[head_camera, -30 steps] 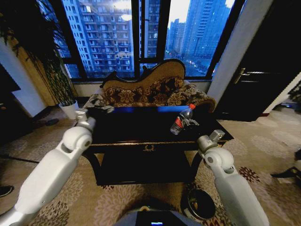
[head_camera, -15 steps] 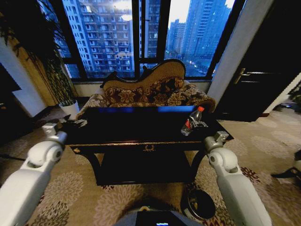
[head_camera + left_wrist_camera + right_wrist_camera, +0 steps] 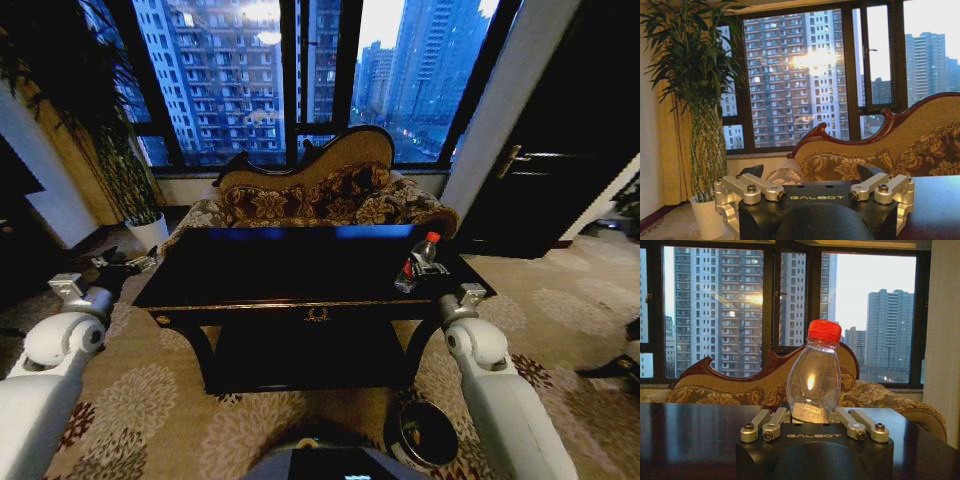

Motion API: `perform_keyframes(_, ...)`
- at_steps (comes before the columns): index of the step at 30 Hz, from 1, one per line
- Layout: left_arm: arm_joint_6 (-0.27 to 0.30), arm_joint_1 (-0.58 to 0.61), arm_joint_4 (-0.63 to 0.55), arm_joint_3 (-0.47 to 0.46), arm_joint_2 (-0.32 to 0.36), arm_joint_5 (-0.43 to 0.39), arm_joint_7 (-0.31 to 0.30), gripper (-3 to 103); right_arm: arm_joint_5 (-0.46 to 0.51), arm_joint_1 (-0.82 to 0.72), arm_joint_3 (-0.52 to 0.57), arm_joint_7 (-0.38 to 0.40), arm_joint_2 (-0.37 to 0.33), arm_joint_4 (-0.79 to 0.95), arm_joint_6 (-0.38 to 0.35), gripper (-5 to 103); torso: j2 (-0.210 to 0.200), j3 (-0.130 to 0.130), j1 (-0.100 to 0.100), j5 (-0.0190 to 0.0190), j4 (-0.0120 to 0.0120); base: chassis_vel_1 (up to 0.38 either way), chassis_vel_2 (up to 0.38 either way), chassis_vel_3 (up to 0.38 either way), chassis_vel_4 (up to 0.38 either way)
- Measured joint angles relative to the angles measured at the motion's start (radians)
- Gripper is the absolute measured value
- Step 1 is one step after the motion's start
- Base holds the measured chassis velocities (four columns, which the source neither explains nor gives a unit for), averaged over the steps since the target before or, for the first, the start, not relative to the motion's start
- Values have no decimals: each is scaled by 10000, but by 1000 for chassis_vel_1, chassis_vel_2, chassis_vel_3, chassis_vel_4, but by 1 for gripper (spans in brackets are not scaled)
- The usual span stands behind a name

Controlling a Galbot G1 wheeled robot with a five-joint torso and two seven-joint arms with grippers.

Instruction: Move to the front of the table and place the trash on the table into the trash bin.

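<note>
The trash I see is a clear plastic bottle (image 3: 415,264) with a red cap and red label, held over the right end of the glossy black table (image 3: 290,265). My right gripper (image 3: 428,268) is shut on its lower body. In the right wrist view the bottle (image 3: 815,372) stands upright between the fingers of that gripper (image 3: 812,421), its base hidden behind them. My left gripper (image 3: 125,263) hangs off the table's left end, over the carpet. In the left wrist view the left gripper (image 3: 810,172) is open with nothing in it. The round black trash bin (image 3: 425,432) stands on the carpet by the table's front right leg.
A patterned brown sofa (image 3: 320,195) stands right behind the table, under the tall windows. A potted plant (image 3: 135,190) is at the back left. A dark door (image 3: 560,150) is at the right. Patterned carpet surrounds the table.
My right gripper has carried the bottle to the right, toward the table's right edge. My left arm has swung out to the left, off the table top.
</note>
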Motion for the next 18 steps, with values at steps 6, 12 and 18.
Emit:
perform_keyframes(6,-10,2,-66,201,-22,46,9,100,-6,-148,147,0,11,193,-29,29,0,2,0,2,-1,0,0,0,0)
perform_keyframes(12,-46,-33,-94,309,-65,76,20,100,43,-183,358,0,-28,341,-28,29,0,2,0,1,-1,0,0,0,0)
perform_keyframes(18,-71,-45,-97,318,-63,76,24,100,66,-279,459,0,-35,413,-22,29,-1,2,0,1,0,9,-5,-6,9)
